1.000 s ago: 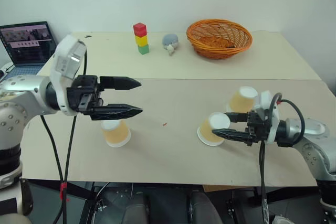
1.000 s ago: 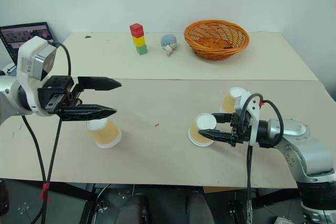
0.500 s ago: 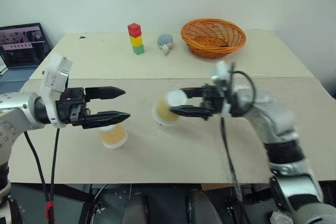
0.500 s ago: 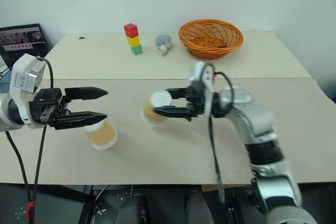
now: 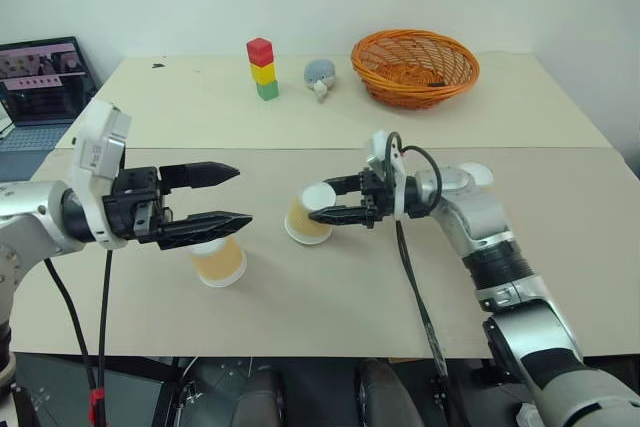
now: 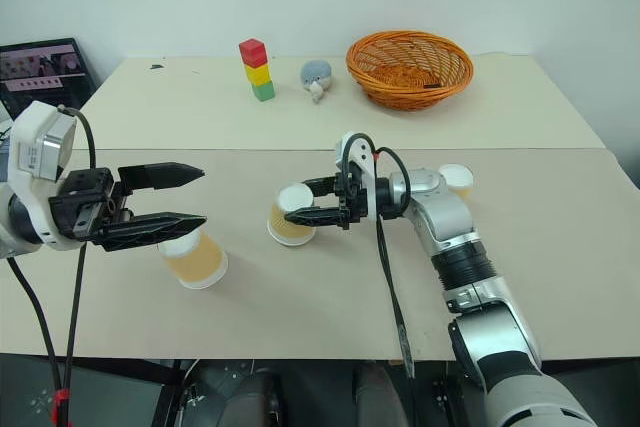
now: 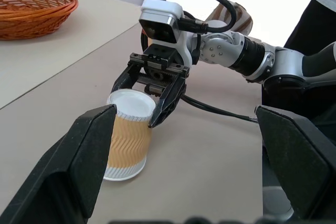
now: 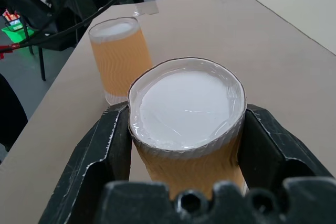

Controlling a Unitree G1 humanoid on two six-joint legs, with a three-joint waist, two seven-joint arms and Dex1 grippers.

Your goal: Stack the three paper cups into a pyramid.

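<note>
Two pale tables [image 5: 330,277] butt together under a white wall, with a laptop [image 5: 45,87] off the left edge. At the far side stand an orange wicker basket [image 5: 415,67], a red-yellow-green block tower [image 5: 263,69] and a small grey toy [image 5: 320,77]. Of the three paper cups, all upside down, one [image 5: 308,215] sits near the middle of the near table, gripped at its white base by the right gripper [image 5: 330,202], fingers clamped on either side. A second cup [image 5: 218,262] stands to its left, under the left gripper [image 5: 235,195], which hovers above it with fingers spread wide, holding nothing. The third cup [image 6: 458,179] stands behind the right forearm
</note>
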